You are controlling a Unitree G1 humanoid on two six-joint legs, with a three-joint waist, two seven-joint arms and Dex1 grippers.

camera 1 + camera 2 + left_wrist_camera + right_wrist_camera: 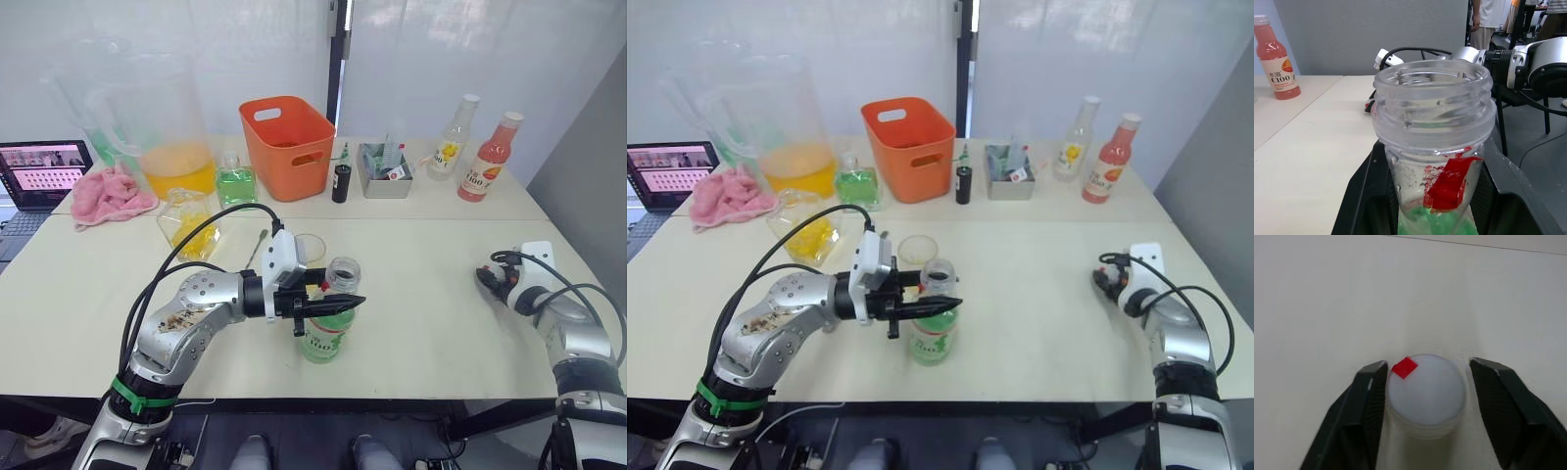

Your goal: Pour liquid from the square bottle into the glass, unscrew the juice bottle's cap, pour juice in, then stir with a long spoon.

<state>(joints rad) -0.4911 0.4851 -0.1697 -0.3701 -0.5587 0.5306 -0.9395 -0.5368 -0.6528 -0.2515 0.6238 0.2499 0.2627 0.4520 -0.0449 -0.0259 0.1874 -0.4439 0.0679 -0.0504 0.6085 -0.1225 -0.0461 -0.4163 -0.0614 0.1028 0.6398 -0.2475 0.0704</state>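
Head views: the left hand (328, 304) grips the uncapped juice bottle (326, 333) upright on the desk (431, 313), just in front of the glass (312, 248); the square bottle (189, 223) stands well to the left, with the long spoon (255, 249) lying between it and the glass. Left wrist view: the bottle's open threaded neck (1434, 105) rises above the fingers. Right wrist view: the right hand (1426, 401) brackets the white cap (1426, 394) on the desk, its fingers slightly apart from it. Judged progress: unscrewing is done; the juice pour and stirring remain.
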